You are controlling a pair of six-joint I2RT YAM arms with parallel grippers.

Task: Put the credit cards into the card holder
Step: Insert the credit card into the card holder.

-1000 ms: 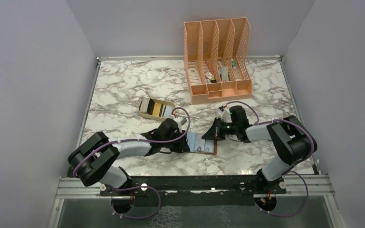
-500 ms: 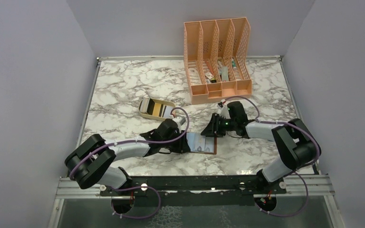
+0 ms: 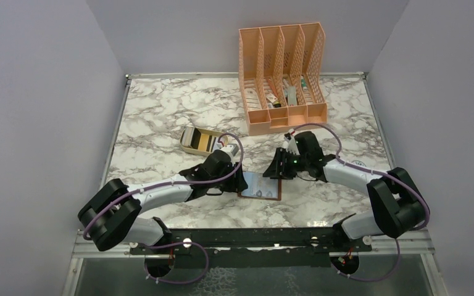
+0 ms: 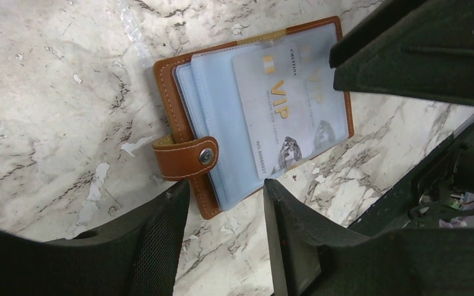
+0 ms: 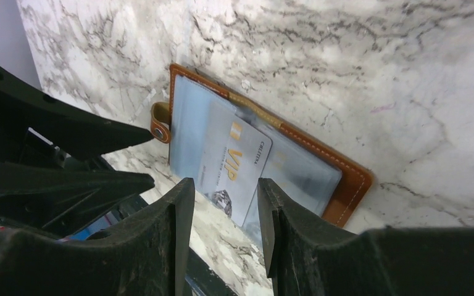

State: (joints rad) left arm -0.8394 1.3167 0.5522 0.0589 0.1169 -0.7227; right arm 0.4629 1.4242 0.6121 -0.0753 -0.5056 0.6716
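Observation:
The card holder (image 3: 260, 187), a brown leather wallet, lies open on the marble with its pale bluish pockets up. It also shows in the left wrist view (image 4: 185, 117) and the right wrist view (image 5: 345, 179). A pale VIP credit card (image 4: 284, 105) (image 5: 234, 163) lies on the pockets; I cannot tell if it is tucked in. More credit cards (image 3: 199, 140) stand in the beige tray. My left gripper (image 3: 239, 180) (image 4: 225, 191) is open and empty by the snap-tab side. My right gripper (image 3: 274, 170) (image 5: 222, 185) is open and empty at the wallet's far side.
The small beige oval tray (image 3: 217, 134) stands just beyond my left wrist. The tall peach mesh file organiser (image 3: 282, 77) stands at the back, holding some small items. Grey walls close in the table on three sides.
My right gripper has barely moved near the wallet's far edge as its arm stretched out. My left arm has extended a little. The wallet and card have stayed put.

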